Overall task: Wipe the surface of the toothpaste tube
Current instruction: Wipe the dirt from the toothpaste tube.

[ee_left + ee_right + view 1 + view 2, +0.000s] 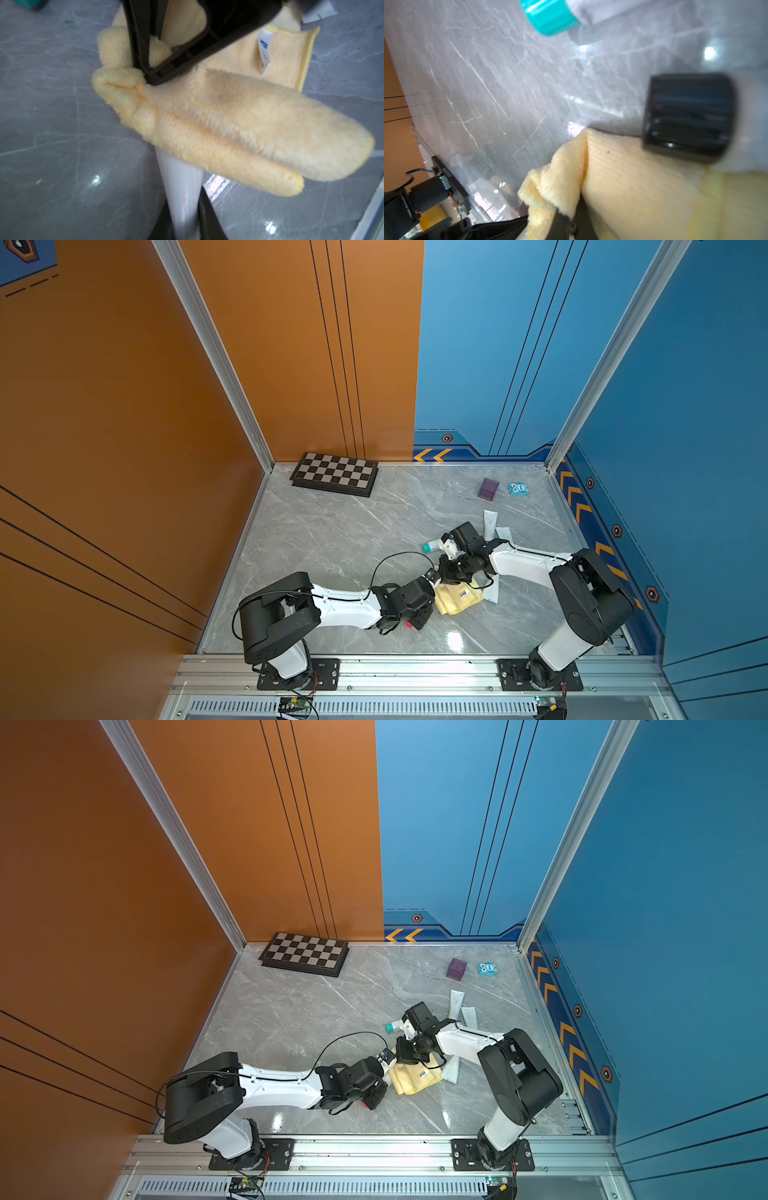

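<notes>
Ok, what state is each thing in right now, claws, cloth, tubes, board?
left claw: shut on the white tube.
white tube: held, partly covered by the yellow cloth.
right claw: shut on the yellow cloth.
yellow cloth: bunched, draped over the white tube.
teal-capped tube: capped, lying loose.
chessboard: closed, lying flat.

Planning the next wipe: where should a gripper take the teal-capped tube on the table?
Take the teal-capped tube by its white body just behind the cap, coming down from above with jaws across its width: it lies flat on the table, and its other end is hidden by the right arm.
</notes>
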`<action>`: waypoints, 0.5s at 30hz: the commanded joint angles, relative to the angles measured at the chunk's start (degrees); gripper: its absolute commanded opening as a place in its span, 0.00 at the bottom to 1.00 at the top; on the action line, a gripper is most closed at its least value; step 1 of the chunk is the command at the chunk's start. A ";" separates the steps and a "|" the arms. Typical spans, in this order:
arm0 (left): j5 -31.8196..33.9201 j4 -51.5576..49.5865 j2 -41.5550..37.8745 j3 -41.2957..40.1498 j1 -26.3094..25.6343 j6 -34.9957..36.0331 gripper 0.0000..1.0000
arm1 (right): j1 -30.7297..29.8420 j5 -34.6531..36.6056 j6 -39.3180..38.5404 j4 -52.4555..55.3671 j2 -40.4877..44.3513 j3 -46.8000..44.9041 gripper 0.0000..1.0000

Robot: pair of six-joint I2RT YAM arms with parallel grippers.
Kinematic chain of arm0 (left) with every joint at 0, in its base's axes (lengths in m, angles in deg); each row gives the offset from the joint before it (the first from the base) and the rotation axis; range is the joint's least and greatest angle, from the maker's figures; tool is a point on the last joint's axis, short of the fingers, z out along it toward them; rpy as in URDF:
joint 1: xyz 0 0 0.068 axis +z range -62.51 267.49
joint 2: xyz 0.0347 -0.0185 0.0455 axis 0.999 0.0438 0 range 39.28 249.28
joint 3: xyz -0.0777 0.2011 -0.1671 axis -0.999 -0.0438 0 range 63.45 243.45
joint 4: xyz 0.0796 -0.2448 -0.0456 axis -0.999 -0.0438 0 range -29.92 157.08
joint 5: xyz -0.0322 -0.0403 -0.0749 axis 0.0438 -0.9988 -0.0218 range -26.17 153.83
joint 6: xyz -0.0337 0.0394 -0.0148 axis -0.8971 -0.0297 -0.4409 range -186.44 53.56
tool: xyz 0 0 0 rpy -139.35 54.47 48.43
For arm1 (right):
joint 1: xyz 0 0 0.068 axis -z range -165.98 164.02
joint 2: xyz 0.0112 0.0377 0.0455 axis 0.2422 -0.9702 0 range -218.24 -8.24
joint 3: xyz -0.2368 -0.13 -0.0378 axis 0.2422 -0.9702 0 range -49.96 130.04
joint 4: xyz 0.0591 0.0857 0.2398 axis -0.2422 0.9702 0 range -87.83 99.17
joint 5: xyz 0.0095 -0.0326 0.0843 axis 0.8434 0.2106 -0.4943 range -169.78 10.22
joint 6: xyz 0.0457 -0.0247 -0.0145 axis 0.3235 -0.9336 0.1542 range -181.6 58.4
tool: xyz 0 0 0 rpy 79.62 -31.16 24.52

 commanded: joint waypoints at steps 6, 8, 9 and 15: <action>-1.32 -10.88 5.24 -3.76 -0.71 3.06 0.17 | 2.41 -0.23 -1.12 5.66 3.77 -4.37 0.00; -1.16 -10.90 4.98 -3.85 -0.70 3.06 0.17 | 3.34 -4.81 -0.39 4.72 5.89 -4.23 0.00; -1.12 -10.85 4.96 -3.79 -0.71 3.10 0.17 | 3.66 -6.59 0.01 4.64 6.90 -4.07 0.00; -1.06 -10.85 4.88 -3.73 -0.71 3.19 0.17 | 0.98 -10.97 1.23 4.11 7.18 -2.73 0.00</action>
